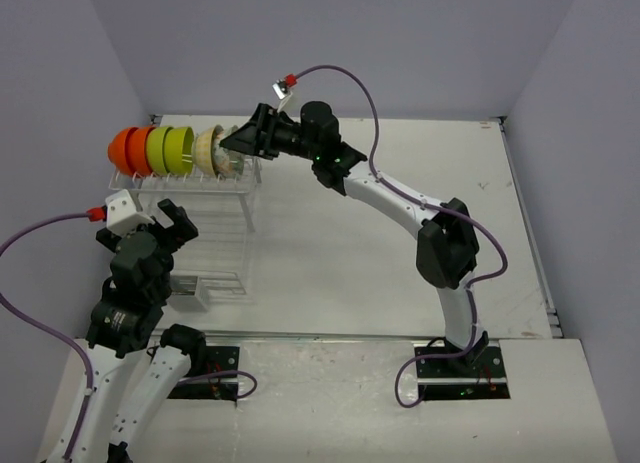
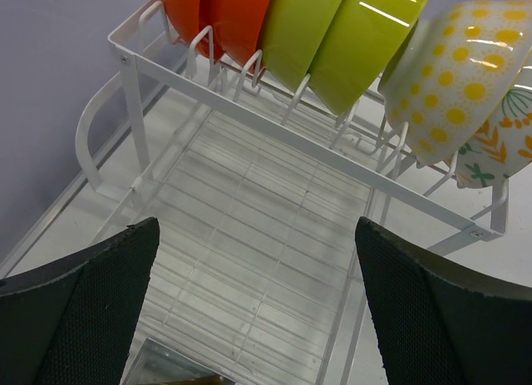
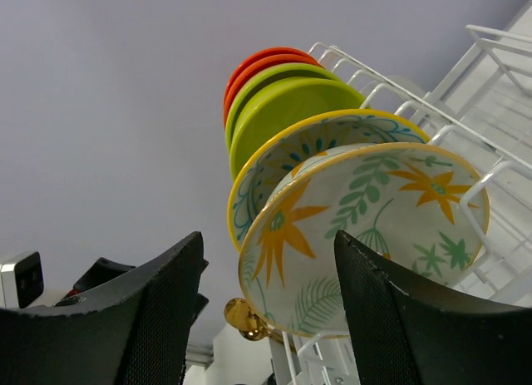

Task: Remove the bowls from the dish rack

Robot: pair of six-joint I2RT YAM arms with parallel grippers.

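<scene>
White wire dish rack on the bench carries six bowls standing on edge in one row: two orange bowls, two lime-green bowls and two cream patterned bowls. The right claw is partly spread, its fingers either side of the end floral bowl; whether they touch it is unclear. The left claw hangs spread wide over the rack's lower grid, holding nothing.
</scene>
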